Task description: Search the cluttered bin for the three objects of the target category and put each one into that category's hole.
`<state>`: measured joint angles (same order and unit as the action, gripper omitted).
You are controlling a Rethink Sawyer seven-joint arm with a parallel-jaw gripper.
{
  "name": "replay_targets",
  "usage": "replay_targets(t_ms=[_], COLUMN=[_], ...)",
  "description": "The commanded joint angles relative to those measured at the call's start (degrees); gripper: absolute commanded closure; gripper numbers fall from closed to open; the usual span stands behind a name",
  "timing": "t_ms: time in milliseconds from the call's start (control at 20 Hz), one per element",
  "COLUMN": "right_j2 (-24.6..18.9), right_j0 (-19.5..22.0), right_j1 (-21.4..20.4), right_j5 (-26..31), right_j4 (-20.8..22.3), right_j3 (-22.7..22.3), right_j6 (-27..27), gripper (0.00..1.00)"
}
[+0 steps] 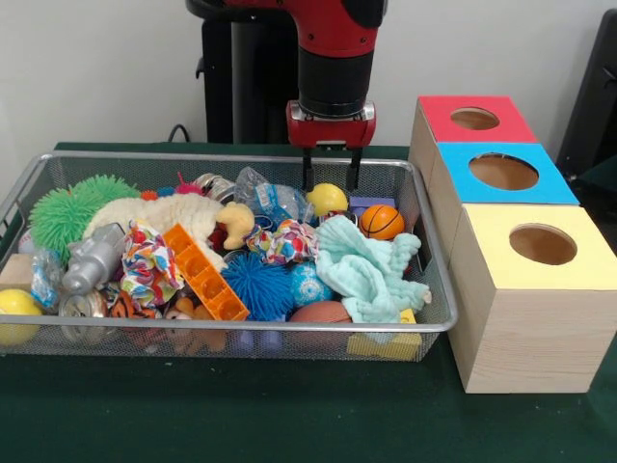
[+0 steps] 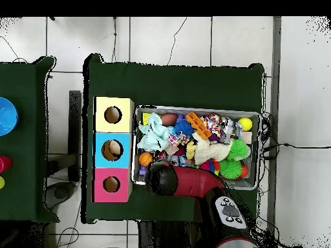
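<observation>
Frilly fabric balls (image 1: pixel 283 241) (image 1: pixel 147 262) lie mid-bin (image 1: pixel 241 333); your gripper (image 1: pixel 330 179) hangs empty, fingers apart, over the far rim. Lower onto the nearer ball, then carry to the yellow box's hole (image 1: pixel 542 244).

Orange brick (image 1: pixel 203 272); mini basketball (image 1: pixel 382 222)
</observation>
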<state>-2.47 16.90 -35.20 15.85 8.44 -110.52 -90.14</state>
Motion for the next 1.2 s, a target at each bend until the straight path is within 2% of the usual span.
replay_targets(t_ms=[50,450,700,900,1200], right_j2=[-3.47,-2.54,-1.85,-1.42,-0.82], right_j0=[-0.48,-0.05,0.36,0.56,2.36], right_j1=[0.41,0.30,1.72,1.59,0.71], right_j5=[8.59,11.38,8.97,6.88,6.48], right_j4=[-1.37,-0.73,0.20,0.27,2.26], right_j3=[7.94,9.50,9.66,7.94,7.61], right_j6=[-4.16,-4.28,-4.83,-5.99,-3.76], gripper=[0.00,0.00,0.00,0.00,0.00])
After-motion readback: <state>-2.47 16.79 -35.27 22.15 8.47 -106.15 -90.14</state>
